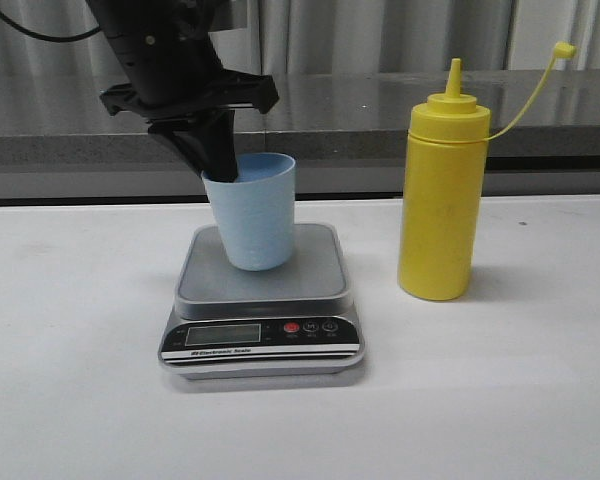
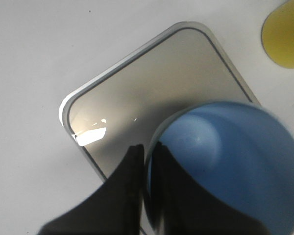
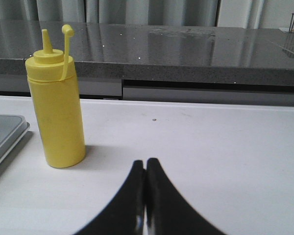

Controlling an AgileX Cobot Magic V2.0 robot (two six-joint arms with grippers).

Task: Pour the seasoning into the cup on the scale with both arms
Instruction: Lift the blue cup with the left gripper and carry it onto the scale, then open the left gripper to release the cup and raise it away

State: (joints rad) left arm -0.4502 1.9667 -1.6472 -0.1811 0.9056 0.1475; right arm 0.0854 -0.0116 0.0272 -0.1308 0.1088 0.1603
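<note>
The light blue cup is on the silver-grey scale, leaning slightly. My left gripper comes down from above and is shut on the cup's left rim. In the left wrist view one finger is inside the cup and one outside, with the rim pinched at the left gripper above the platform. The yellow seasoning bottle stands upright to the right of the scale, its cap hanging off on its tether. My right gripper is shut and empty, well above the table to the right of the bottle.
A dark grey counter ledge runs along the back of the white table. In the right wrist view a corner of the scale shows beside the bottle. The bottle's base shows in the left wrist view.
</note>
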